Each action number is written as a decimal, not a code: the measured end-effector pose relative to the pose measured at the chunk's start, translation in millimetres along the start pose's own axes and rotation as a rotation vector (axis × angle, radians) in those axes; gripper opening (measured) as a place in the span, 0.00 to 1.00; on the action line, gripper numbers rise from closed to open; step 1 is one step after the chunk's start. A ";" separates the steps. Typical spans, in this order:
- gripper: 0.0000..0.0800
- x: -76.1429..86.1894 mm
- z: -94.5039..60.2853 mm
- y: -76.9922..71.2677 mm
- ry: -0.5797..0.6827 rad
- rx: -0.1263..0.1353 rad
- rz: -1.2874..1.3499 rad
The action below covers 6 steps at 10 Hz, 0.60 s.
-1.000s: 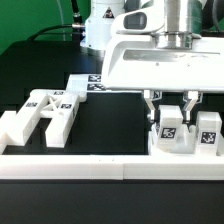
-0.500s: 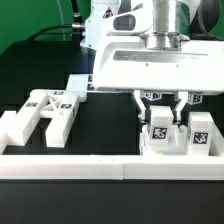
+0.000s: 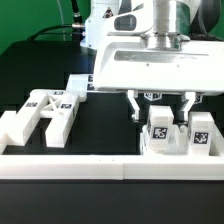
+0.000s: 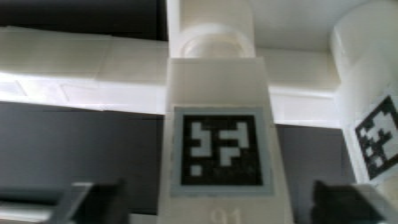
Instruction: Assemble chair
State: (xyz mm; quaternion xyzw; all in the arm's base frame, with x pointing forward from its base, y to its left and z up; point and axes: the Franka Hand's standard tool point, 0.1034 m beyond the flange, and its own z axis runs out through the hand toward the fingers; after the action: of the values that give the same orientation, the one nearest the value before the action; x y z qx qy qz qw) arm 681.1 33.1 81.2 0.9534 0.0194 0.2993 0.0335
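Note:
A white chair part (image 3: pixel 158 131) with a black-and-white tag stands at the exterior view's right, joined to a second tagged block (image 3: pixel 205 133). My gripper (image 3: pixel 160 108) hangs just above it, open, with one finger (image 3: pixel 134 104) on each side and clear of it. In the wrist view the same part is a white bar (image 4: pixel 221 110) with a tag, running between my dark fingertips (image 4: pixel 86 203), which stand apart from its sides. My gripper (image 4: pixel 217 208) holds nothing. More tagged white chair parts (image 3: pixel 45 112) lie at the exterior view's left.
A long white border rail (image 3: pixel 100 166) runs along the front of the black table. The marker board (image 3: pixel 82 83) lies behind the left parts. The arm's white body (image 3: pixel 150 60) hangs over the right half.
The gripper carried the tagged part a little to the exterior view's left, then its fingers spread apart and let go of it. The part now stands free between them.

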 end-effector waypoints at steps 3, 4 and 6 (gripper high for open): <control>0.81 1.8 0.2 3.1 -0.003 -0.002 -0.024; 0.81 5.2 -1.8 4.7 -0.006 -0.002 -0.028; 0.81 16.7 -12.8 4.9 -0.016 0.004 -0.030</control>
State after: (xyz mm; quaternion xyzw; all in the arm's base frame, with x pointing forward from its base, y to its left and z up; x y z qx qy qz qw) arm 687.5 29.8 101.5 0.9555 0.0338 0.2909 0.0364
